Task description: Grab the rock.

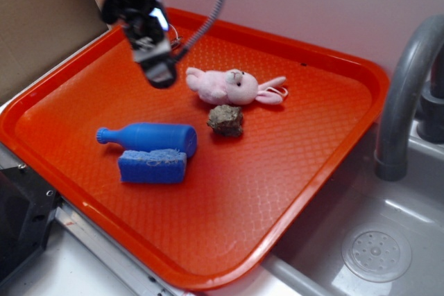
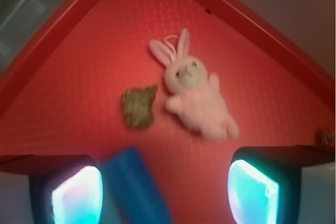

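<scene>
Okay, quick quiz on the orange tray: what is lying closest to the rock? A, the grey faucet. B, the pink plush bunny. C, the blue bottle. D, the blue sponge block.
B: the rock sits just in front of the pink plush bunny, nearly against it, while the blue bottle and the blue sponge block lie farther off on the tray, and the open gripper hangs above, holding nothing.

No readable text, label, brand or number shows anywhere (neither view offers any lettering).
</scene>
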Controlling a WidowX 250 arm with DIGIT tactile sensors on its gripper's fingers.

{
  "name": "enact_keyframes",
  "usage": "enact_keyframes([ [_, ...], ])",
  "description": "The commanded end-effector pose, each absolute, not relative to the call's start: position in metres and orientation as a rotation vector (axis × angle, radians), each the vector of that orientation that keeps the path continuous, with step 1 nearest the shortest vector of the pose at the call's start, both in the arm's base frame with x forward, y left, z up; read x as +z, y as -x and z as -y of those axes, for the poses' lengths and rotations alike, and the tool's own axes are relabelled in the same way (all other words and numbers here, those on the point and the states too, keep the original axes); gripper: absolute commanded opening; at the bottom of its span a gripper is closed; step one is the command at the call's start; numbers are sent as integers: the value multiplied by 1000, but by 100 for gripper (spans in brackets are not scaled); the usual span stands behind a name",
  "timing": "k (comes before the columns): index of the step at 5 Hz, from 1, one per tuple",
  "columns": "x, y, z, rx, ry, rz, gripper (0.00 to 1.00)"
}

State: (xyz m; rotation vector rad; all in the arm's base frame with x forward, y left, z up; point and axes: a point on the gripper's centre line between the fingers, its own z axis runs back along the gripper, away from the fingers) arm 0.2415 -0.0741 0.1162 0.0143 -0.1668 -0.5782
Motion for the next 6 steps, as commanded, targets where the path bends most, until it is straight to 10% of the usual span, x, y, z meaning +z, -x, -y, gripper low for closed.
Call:
enact_keyframes([
  [1,81,-257,102,-659,-59,117,100],
  [5,20,-247,129,-751,-94,-18,100],
  [6,16,-242,136,-749,-105,-26,0],
])
